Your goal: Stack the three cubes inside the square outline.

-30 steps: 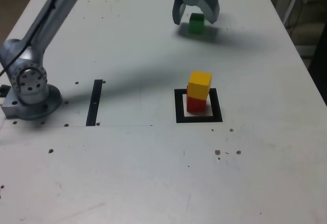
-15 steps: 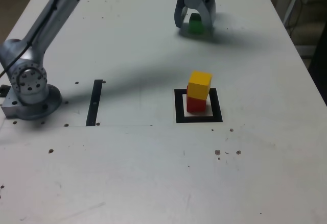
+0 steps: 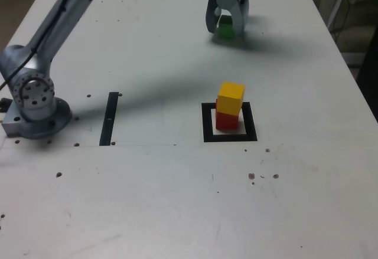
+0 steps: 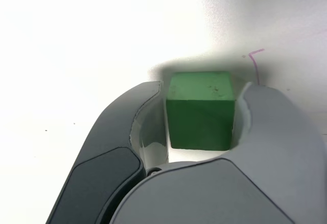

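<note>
Gripper (image 3: 227, 28), wide open a sec ago, has clamped its jaws onto green cube (image 3: 225, 30) at exterior view's upper centre, w/ yellow cube (image 3: 231, 98) atop red cube (image 3: 226, 120) in square outline (image 3: 230, 136) mid-frame—last pick likely underway.

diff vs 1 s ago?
The claw closed from wide open onto the green cube; its jaws now sit against both sides, the cube not yet lifted off the table. Unchanged: yellow cube on red cube in the outline, arm position.
</note>
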